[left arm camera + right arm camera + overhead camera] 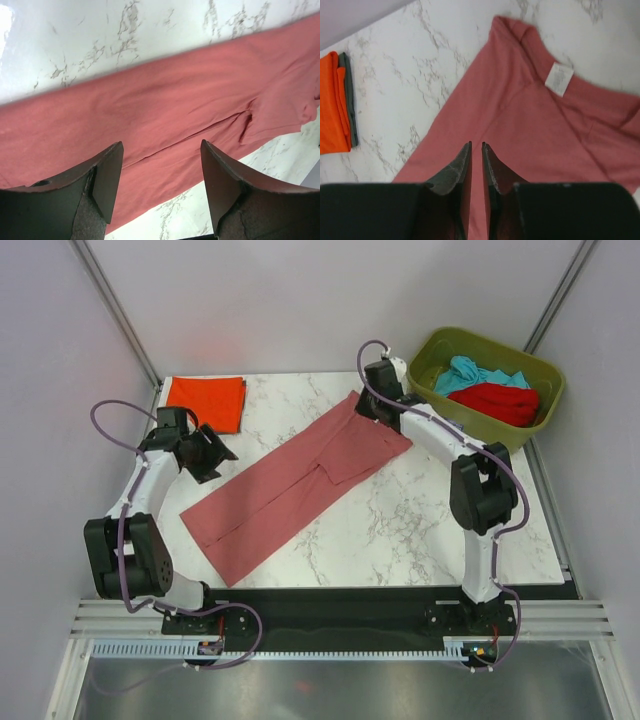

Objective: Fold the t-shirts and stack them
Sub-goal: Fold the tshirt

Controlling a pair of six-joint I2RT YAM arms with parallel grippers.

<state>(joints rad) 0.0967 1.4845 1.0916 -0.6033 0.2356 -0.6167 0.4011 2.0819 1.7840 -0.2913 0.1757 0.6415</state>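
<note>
A dusty pink t-shirt (300, 485) lies folded lengthwise into a long strip, running diagonally across the marble table. It also shows in the left wrist view (175, 110) and in the right wrist view (535, 130), where its white neck tag faces up. A folded orange-red t-shirt (205, 402) lies at the back left corner and also shows in the right wrist view (331, 110). My left gripper (215, 455) (161, 145) is open and empty beside the strip's left edge. My right gripper (362, 405) (476, 145) is shut with a thin slit, above the shirt's far end.
An olive-green bin (545, 375) stands at the back right, on the table's corner. It holds a teal shirt (470, 373) and a bright red shirt (497, 402). A grey-green layer (350, 100) shows under the orange shirt. White walls enclose the table.
</note>
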